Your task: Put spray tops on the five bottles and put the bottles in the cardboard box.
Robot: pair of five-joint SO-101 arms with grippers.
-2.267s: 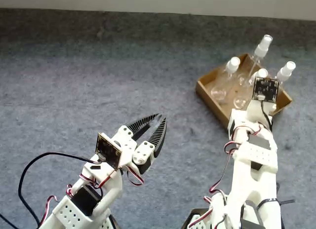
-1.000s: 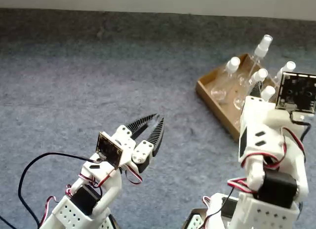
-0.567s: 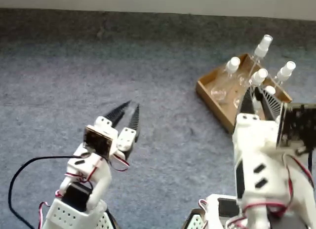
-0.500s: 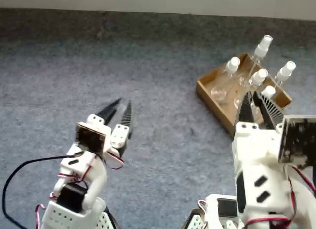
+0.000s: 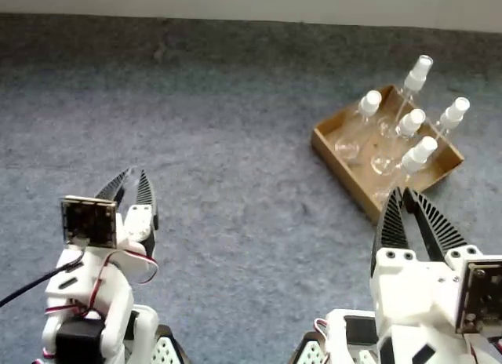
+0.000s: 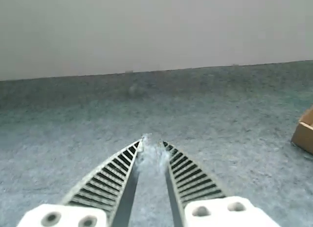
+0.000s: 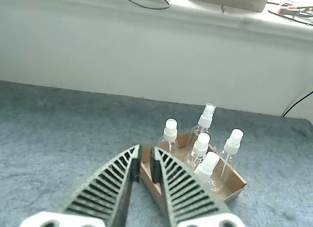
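**Logger:** Left side first. Where is it, and how do the fingers stand?

**Arms:** My left claw [image 5: 133, 178] hangs over bare grey carpet [image 5: 235, 105], low on the left in the high view. The fingers are slightly parted, with a slim gap running down to the tips and nothing in it. In its wrist view the carpet shows through that gap, with a pale wall [image 6: 146, 31] beyond.

**Logger:** And the right?

**Arms:** My right claw [image 5: 399, 195] points toward the cardboard box [image 5: 333, 154], with its tips near the box's closest side. I cannot tell whether they stand over the rim or just short of it. These fingers are also only narrowly parted and pinch nothing. In the right wrist view the box's wall shows through the gap.

**Logger:** The goods?

**Arms:** All five bottles [image 5: 349, 140] are inside the box. They are clear, and each one carries its white top; I count five spray tops [image 5: 455, 111]. They stand close together. The one closest to my right claw looks tilted, and the others look roughly upright.

**Logger:** Where does the box lie?

**Arms:** On the carpet, far right in the high view, turned at an angle so that a corner faces my right arm. It is shallow, so the bottles rise well above its walls. It sits well apart from my left claw, and one brown corner of it shows at the edge of the left wrist view.
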